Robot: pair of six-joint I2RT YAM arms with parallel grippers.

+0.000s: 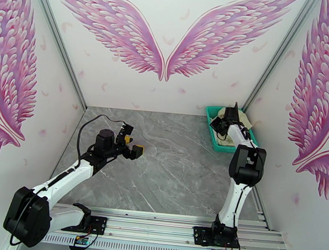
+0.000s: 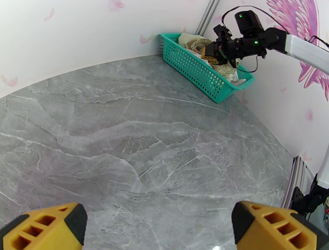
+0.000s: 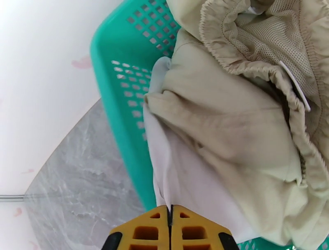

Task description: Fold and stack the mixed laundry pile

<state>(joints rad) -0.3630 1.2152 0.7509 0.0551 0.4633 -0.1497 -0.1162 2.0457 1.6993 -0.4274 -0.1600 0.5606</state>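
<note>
Cream-beige cloth garment [image 3: 230,123] and white cloth shirt [image 3: 185,185] lie heaped in the teal-green plastic mesh basket [image 3: 123,103]. Right pincer [image 3: 169,214] is pressed together at the shirt's edge (catching cloth? unclear); so thin a bite may slip on lifting. Left pincer [image 2: 158,226] gapes wide over the grey tabletop [image 2: 144,135].

Staged robot-lab booth, white wall panels printed with large pink feathered wings [image 1: 122,30], grey marble-patterned tabletop [image 1: 174,170], silver aluminium mounting rail [image 1: 154,234] along the near edge, metal corner posts [image 1: 56,38].
</note>
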